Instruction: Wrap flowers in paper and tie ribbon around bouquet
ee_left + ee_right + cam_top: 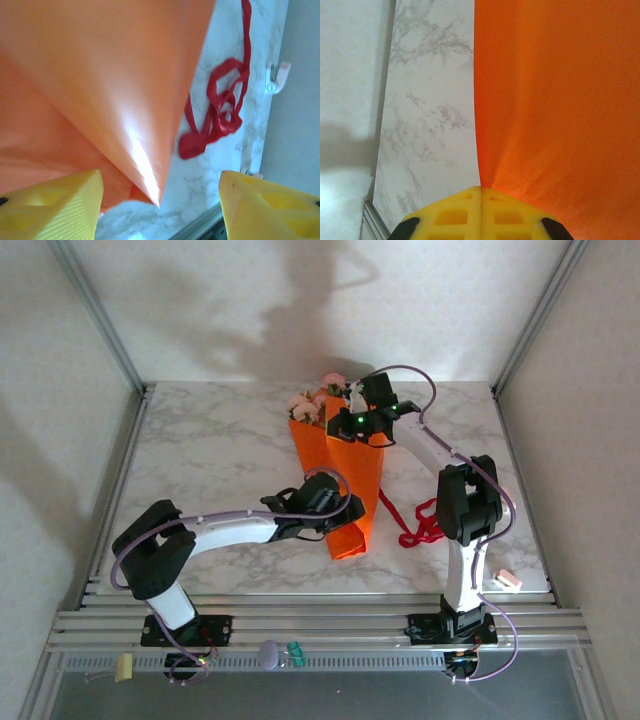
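The bouquet [345,475] lies lengthwise on the marble desk [220,440], right of centre, its wide end far and its narrow folded end near. It is a cone of orange paper [355,490], with pink and pale flowers [305,405] sticking out at the far end. The right gripper [365,422] sits at that far end, over the right side of the cone's mouth. In the right wrist view its yellow jaws are clenched together on the edge of the paper, which puckers where it meets them. The left gripper [160,172] is at the near end of the cone, reaching in from the left. Its jaws are released and stand well apart, and the pointed near corner of the paper hangs between them without touching either. The red ribbon [425,520] lies in a loose tangle of loops on the desk, just right of the cone's near end and beside the right arm. A small white and pink object [508,580] lies at the near right edge of the desk
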Tool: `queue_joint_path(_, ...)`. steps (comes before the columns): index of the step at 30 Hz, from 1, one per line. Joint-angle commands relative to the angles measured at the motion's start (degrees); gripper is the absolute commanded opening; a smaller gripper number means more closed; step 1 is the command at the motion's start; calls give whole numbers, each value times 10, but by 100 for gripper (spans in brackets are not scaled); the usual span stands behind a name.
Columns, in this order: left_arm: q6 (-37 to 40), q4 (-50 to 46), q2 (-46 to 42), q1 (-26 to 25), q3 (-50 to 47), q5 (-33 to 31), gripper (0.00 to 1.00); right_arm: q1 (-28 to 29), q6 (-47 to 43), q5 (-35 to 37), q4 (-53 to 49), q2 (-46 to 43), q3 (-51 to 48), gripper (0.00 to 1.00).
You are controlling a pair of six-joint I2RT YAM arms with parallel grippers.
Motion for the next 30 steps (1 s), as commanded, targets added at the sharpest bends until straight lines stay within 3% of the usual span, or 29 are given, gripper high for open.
queue_joint_path(1, -19, 10, -13, -14, -12, 10, 64, 7, -1, -21, -5, 6, 0, 0)
queue_joint_path(4, -11, 0, 16, -15, 2, 11, 60, 9, 1, -27, -4, 11, 1, 0)
queue_joint_path(7, -9, 16, 33, -16, 5, 6, 50, 13, 2, -32, -3, 16, 3, 0)
queue_joint_path(12, -10, 13, 43, -18, -1, -5, 17, 21, 4, -33, -4, 21, 5, 0)
queue_joint_path(13, -12, 11, 43, -19, -6, -6, 15, 22, 4, -33, -4, 21, 4, 0)
queue_joint_path(21, -22, 26, 36, -20, -41, -18, 13, 25, -7, -33, -11, 13, -16, 0)
queue_joint_path(25, -27, 16, 37, -24, -40, -19, 5, 26, -12, -33, -16, 10, -23, 0)
queue_joint_path(26, -29, 14, 37, -24, -42, -19, 4, 26, -14, -31, -18, 9, -24, 2)
queue_joint_path(30, -56, 55, 34, -22, -76, 3, 3, 26, -33, -2, -50, -5, -20, 39)
